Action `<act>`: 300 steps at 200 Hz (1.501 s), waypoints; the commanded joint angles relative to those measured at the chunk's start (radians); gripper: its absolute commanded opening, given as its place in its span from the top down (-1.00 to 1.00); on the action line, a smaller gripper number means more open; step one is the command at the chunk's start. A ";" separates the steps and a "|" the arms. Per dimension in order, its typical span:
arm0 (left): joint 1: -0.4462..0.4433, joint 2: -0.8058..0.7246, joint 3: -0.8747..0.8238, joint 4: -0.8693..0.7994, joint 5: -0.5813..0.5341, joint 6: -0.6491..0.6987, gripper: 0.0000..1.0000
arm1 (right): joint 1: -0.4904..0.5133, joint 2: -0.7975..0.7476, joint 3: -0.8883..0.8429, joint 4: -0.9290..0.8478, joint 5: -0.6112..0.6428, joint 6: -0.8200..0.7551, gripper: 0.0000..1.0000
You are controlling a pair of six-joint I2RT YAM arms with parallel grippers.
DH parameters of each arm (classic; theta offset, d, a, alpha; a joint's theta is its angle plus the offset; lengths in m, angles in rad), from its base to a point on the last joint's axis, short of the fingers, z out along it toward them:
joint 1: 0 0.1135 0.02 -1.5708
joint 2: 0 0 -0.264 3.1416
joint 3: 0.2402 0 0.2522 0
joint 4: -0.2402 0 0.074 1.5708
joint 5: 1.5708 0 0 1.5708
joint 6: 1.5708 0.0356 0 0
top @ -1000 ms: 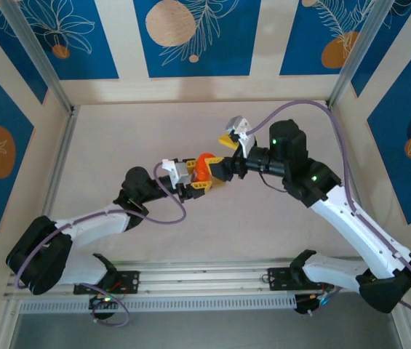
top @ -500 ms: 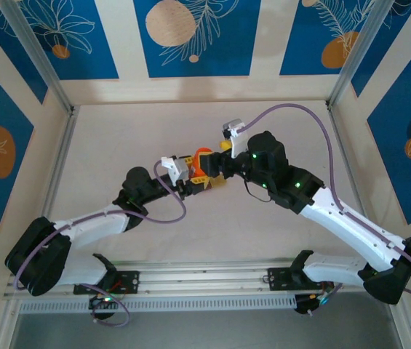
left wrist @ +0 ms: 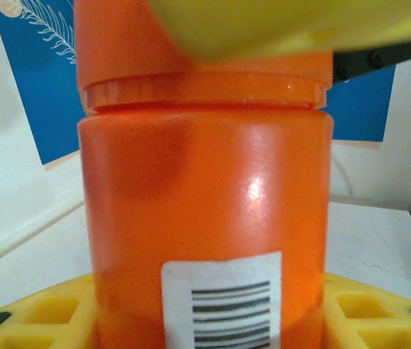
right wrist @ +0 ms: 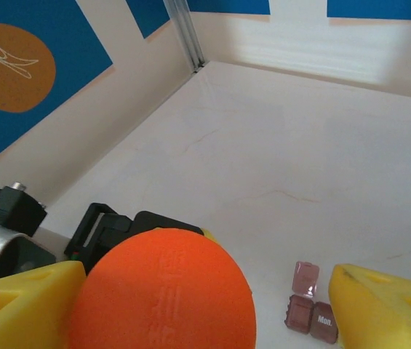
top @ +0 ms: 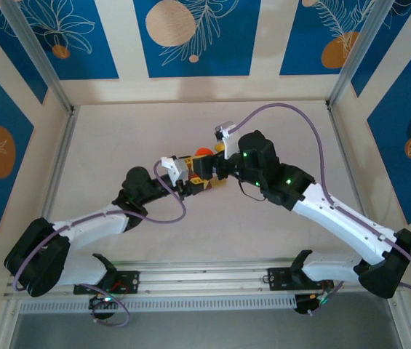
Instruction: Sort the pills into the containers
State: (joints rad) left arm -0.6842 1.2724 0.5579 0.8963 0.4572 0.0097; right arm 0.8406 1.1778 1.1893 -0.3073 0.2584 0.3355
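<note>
An orange pill bottle (left wrist: 205, 189) with a barcode label stands upright between the yellow fingers (left wrist: 38, 320) of my left gripper (left wrist: 209, 323), which is shut on its body. In the top view the bottle (top: 203, 153) sits mid-table with my left gripper (top: 198, 178) on it. My right gripper (right wrist: 205, 309) hangs over the orange cap (right wrist: 161, 291), open, with one finger beside the cap and the other finger (right wrist: 387, 305) well apart from it. The containers (right wrist: 311, 313), small reddish-brown cells marked "Mon.", lie on the table below, one lid flipped up. The pills are hidden.
The white tabletop (top: 118, 138) is walled by blue-patterned panels, with a metal corner post (right wrist: 187, 36) at the far left. The right arm (top: 321, 211) reaches in from the right, crossing close to the left wrist camera (top: 172, 169).
My right gripper has moved left and lowered over the bottle's cap, covering most of it from above, and its jaws have spread wider. The left gripper keeps the bottle still.
</note>
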 commanded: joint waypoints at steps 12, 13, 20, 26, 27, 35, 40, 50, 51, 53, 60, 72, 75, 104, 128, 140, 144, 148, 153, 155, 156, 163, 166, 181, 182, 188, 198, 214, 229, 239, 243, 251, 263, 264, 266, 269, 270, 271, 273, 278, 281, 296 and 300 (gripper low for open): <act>-0.008 -0.025 0.007 0.013 -0.006 0.016 1.00 | 0.008 -0.001 0.025 0.003 0.002 0.004 -0.65; -0.007 -0.025 0.007 0.013 -0.006 0.016 1.00 | 0.008 -0.001 0.025 0.003 0.002 0.004 -0.64; -0.008 -0.027 0.007 0.013 -0.005 0.016 1.00 | 0.007 -0.001 0.023 0.008 0.001 0.003 -0.60; -0.007 -0.026 0.007 0.012 -0.004 0.016 1.00 | 0.007 -0.001 0.022 0.010 0.000 0.001 -0.56; -0.006 -0.026 0.007 0.012 -0.004 0.016 1.00 | 0.008 -0.001 0.022 0.010 0.000 0.000 -0.55; -0.008 -0.026 0.009 0.011 -0.004 0.016 1.00 | 0.007 -0.001 0.020 0.011 -0.002 -0.004 -0.47; -0.007 -0.027 0.008 0.012 -0.003 0.016 1.00 | 0.008 -0.001 0.020 0.011 -0.003 -0.006 -0.42; -0.008 -0.027 0.007 0.012 -0.002 0.015 1.00 | 0.008 -0.001 0.018 0.011 -0.006 -0.010 -0.31; -0.008 -0.027 0.008 0.012 -0.002 0.015 1.00 | 0.007 0.000 0.018 0.011 -0.006 -0.011 -0.31; -0.008 -0.027 0.007 0.012 -0.002 0.015 1.00 | 0.006 -0.001 0.016 0.011 -0.006 -0.011 -0.28; -0.008 -0.028 0.007 0.012 -0.003 0.016 1.00 | 0.006 -0.001 0.014 0.011 -0.009 -0.013 -0.22; -0.008 -0.030 0.007 0.014 -0.004 0.015 1.00 | 0.006 -0.001 0.009 0.013 -0.014 -0.016 -0.15; -0.008 -0.030 0.006 0.014 -0.003 0.015 1.00 | 0.006 -0.001 0.008 0.014 -0.017 -0.016 -0.11; -0.006 -0.033 0.004 0.030 0.012 0.012 1.00 | 0.002 -0.010 -0.024 0.050 -0.048 -0.075 0.22; -0.007 -0.034 -0.002 0.063 0.039 0.002 1.00 | -0.034 -0.029 -0.065 0.097 -0.142 -0.150 0.38; -0.005 -0.033 -0.002 0.071 0.055 -0.002 1.00 | -0.063 -0.034 -0.083 0.116 -0.237 -0.188 0.40; -0.006 -0.033 -0.002 0.074 0.061 -0.002 1.00 | -0.071 -0.035 -0.084 0.118 -0.272 -0.207 0.40; -0.006 -0.033 -0.002 0.077 0.068 -0.004 1.00 | -0.080 -0.035 -0.086 0.117 -0.308 -0.230 0.40; -0.007 -0.032 -0.001 0.083 0.079 -0.006 1.00 | -0.090 -0.033 -0.086 0.116 -0.359 -0.259 0.40; -0.006 -0.032 -0.002 0.084 0.083 -0.006 1.00 | -0.095 -0.032 -0.087 0.114 -0.376 -0.270 0.40; -0.006 -0.032 -0.002 0.086 0.085 -0.007 1.00 | -0.097 -0.032 -0.086 0.112 -0.389 -0.278 0.40; -0.006 -0.029 -0.002 0.095 0.103 -0.010 1.00 | -0.111 -0.030 -0.081 0.099 -0.458 -0.330 0.41; -0.005 -0.028 -0.002 0.100 0.111 -0.012 1.00 | -0.118 -0.029 -0.080 0.094 -0.489 -0.352 0.44; -0.005 -0.019 0.000 0.128 0.154 -0.026 1.00 | -0.148 -0.026 -0.070 0.061 -0.614 -0.474 0.49; -0.005 -0.018 0.001 0.129 0.155 -0.027 1.00 | -0.151 -0.026 -0.069 0.058 -0.623 -0.481 0.49; -0.007 -0.014 0.002 0.138 0.176 -0.035 1.00 | -0.164 -0.023 -0.062 0.039 -0.674 -0.531 0.50; -0.005 -0.007 0.004 0.157 0.208 -0.047 1.00 | -0.189 -0.017 -0.045 0.003 -0.764 -0.612 0.50; -0.006 0.004 0.008 0.192 0.257 -0.068 1.00 | -0.225 0.003 -0.007 -0.077 -0.913 -0.761 0.50; -0.004 0.015 0.010 0.213 0.295 -0.086 1.00 | -0.250 0.041 0.063 -0.216 -1.019 -0.937 0.51; -0.007 0.020 0.014 0.217 0.319 -0.094 1.00 | -0.263 0.079 0.127 -0.319 -1.061 -1.028 0.50; -0.007 0.022 0.016 0.218 0.325 -0.096 1.00 | -0.269 0.097 0.155 -0.355 -1.068 -1.056 0.50; -0.006 0.024 0.019 0.219 0.337 -0.100 1.00 | -0.280 0.132 0.211 -0.439 -1.089 -1.113 0.48; -0.008 0.028 0.022 0.219 0.354 -0.101 1.00 | -0.289 0.183 0.291 -0.540 -1.094 -1.181 0.45; -0.008 0.028 0.022 0.219 0.356 -0.101 1.00 | -0.289 0.186 0.297 -0.546 -1.093 -1.185 0.45; -0.008 0.028 0.024 0.220 0.359 -0.103 1.00 | -0.289 0.193 0.306 -0.558 -1.092 -1.194 0.45; -0.008 0.030 0.024 0.218 0.363 -0.103 1.00 | -0.291 0.203 0.321 -0.572 -1.091 -1.204 0.43; -0.008 0.029 0.025 0.218 0.364 -0.103 1.00 | -0.291 0.206 0.325 -0.578 -1.090 -1.209 0.43; -0.008 0.030 0.025 0.218 0.365 -0.103 1.00 | -0.291 0.208 0.329 -0.583 -1.090 -1.211 0.42; -0.007 0.029 0.026 0.217 0.367 -0.103 1.00 | -0.291 0.213 0.338 -0.590 -1.089 -1.217 0.41; -0.007 0.031 0.026 0.216 0.372 -0.104 1.00 | -0.294 0.226 0.354 -0.608 -1.089 -1.239 0.39; -0.008 0.030 0.027 0.216 0.375 -0.103 1.00 | -0.296 0.232 0.363 -0.617 -1.091 -1.253 0.38; -0.008 0.033 0.028 0.216 0.389 -0.103 1.00 | -0.304 0.251 0.387 -0.639 -1.096 -1.293 0.32; -0.007 0.034 0.028 0.216 0.392 -0.103 1.00 | -0.309 0.257 0.395 -0.646 -1.099 -1.302 0.29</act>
State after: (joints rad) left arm -0.6811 1.2991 0.5526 1.0599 0.7403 -0.0753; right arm 0.5480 1.4010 1.5272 -0.8207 -0.7830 -0.7856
